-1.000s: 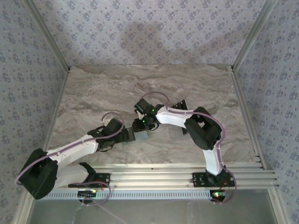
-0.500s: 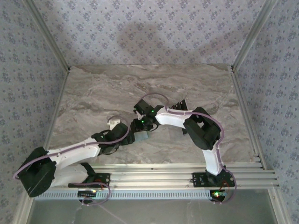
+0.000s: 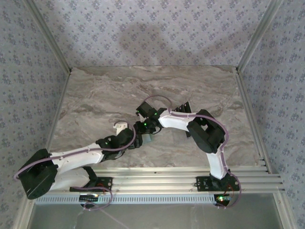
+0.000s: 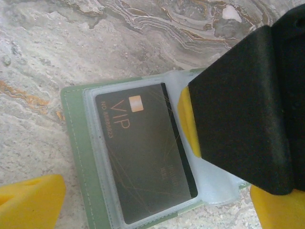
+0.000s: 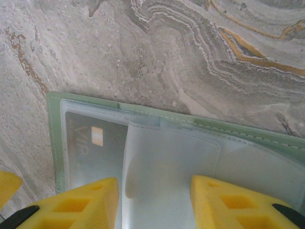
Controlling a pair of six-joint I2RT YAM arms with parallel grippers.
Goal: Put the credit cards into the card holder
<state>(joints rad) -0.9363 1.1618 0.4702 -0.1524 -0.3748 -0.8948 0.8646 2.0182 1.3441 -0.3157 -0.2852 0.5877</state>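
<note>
The sage-green card holder (image 4: 76, 143) lies open and flat on the marble table (image 5: 143, 47), directly beneath both my grippers. A dark credit card (image 4: 147, 157) marked VIP sits inside its clear sleeve (image 4: 90, 124). My right gripper (image 5: 152, 195) stands about half open, its yellow fingertips (image 5: 86, 205) either side of a loose clear flap (image 5: 171, 162), clamping nothing I can see. My left gripper (image 4: 155, 200) hangs fully open and empty, jaws straddling the holder.

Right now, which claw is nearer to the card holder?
Right. The right claw has its tips over the card holder, on its clear sleeve. The left claw, wide open, hangs back above it, jaws spread wider than the holder.
</note>
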